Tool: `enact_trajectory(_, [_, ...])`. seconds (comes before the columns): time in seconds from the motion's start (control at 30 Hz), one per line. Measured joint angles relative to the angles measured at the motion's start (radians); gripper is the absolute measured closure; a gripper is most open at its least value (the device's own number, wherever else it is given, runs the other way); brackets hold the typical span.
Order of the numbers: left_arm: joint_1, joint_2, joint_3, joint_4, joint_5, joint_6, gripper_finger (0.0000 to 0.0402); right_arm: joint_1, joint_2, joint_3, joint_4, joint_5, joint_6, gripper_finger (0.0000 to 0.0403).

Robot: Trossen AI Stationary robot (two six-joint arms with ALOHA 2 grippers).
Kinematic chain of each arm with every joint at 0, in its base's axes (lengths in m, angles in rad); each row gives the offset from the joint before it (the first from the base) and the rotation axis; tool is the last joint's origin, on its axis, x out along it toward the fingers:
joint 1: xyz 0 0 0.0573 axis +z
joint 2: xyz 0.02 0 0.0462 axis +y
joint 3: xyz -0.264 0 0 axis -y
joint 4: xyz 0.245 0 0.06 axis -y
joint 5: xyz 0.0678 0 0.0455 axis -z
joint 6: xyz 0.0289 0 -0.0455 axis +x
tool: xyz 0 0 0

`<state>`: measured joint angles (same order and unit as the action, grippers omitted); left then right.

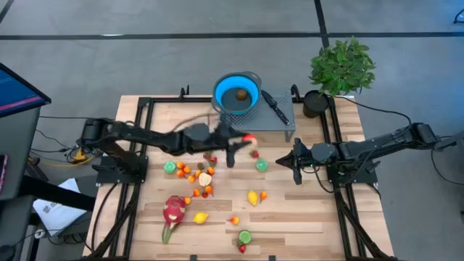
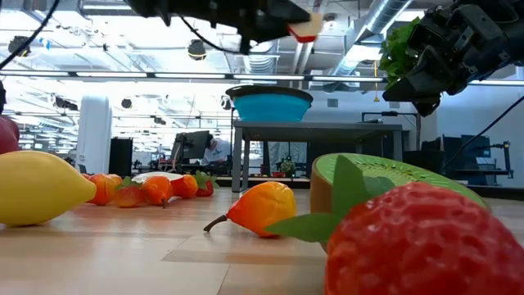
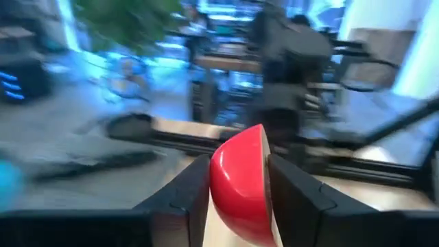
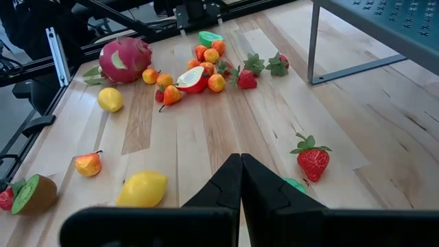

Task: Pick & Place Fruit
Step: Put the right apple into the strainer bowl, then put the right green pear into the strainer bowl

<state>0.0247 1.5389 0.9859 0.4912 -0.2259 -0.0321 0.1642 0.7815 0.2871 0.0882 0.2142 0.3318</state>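
Blue and collapsible, the round plastic bowl (image 1: 236, 93) sits on a grey perforated metal stand (image 1: 279, 119) at the far edge of the pale wooden worktop (image 1: 304, 217), with one brown fruit inside it. Beside the bowl on the stand lies a black-handled knife (image 1: 274, 106), and a leafy green potted plant (image 1: 342, 67) stands just past the stand's far corner. The left hand (image 1: 246, 139) hovers in the air just in front of the stand, its fingers (image 3: 185, 189) closed on a red half-apple toy (image 3: 240, 182). Below it small orange, red and green toy fruits (image 1: 196, 174) lie scattered on the worktop, with a pink-red dragon fruit (image 1: 174, 211) farther from the bowl. The right hand (image 1: 296, 161) waits off to the side of the stand, fingers pressed together and empty.
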Motion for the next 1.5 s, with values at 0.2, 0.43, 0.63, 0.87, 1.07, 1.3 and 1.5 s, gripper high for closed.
enact_trajectory(0.2, [0.124, -0.105, 0.0, -0.028, -0.064, 0.091, 0.0279, 0.0, 0.0, 0.0, 0.001, 0.0, 0.0, 0.0402])
enact_trajectory(0.43, [0.322, -0.112, 0.0, -0.047, -0.055, 0.081, 0.0281, 0.0, 0.0, 0.0, 0.002, 0.0, 0.0, 0.0402])
enact_trajectory(0.63, [0.433, -0.049, 0.0, -0.047, 0.012, 0.011, 0.0277, 0.0, 0.0, 0.0, 0.002, 0.0, 0.0, 0.0402])
enact_trajectory(0.87, [0.48, 0.015, 0.0, -0.044, 0.049, -0.035, 0.0276, 0.0, 0.0, 0.0, 0.001, 0.0, 0.0, 0.0402])
enact_trajectory(1.07, [0.48, 0.015, 0.0, -0.039, 0.049, -0.036, 0.0237, 0.0, 0.0, 0.0, 0.001, 0.0, 0.0, 0.0402])
enact_trajectory(1.3, [0.48, 0.015, 0.0, -0.039, 0.049, -0.035, 0.0229, 0.0, 0.0, 0.0, 0.001, -0.003, 0.0, 0.0402])
enact_trajectory(1.5, [0.462, -0.009, 0.001, -0.043, 0.049, -0.036, 0.0279, 0.0, 0.0, 0.0, 0.001, -0.003, 0.0, 0.0402])
